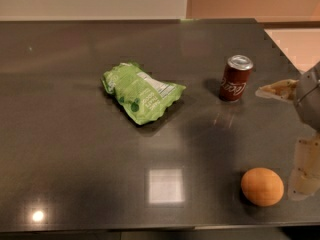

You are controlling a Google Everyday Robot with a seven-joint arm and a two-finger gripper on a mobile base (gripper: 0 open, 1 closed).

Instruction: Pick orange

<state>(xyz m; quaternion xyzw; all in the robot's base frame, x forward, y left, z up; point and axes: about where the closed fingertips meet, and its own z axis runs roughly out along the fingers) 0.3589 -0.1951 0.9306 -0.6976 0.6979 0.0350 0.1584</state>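
Note:
The orange [262,186] is round with matte skin and lies on the dark table [75,134] near its front right corner. My gripper [286,143] is at the right edge of the view, above and just right of the orange. It is open. One pale finger [278,89] points left near the soda can. The other finger [305,169] hangs down just right of the orange, and I cannot tell whether it touches it. Nothing is held.
A dark red soda can [236,77] stands upright behind the orange. A crumpled green chip bag [142,92] lies at the table's middle. The table's right edge runs close behind the gripper, and the front edge is just below the orange.

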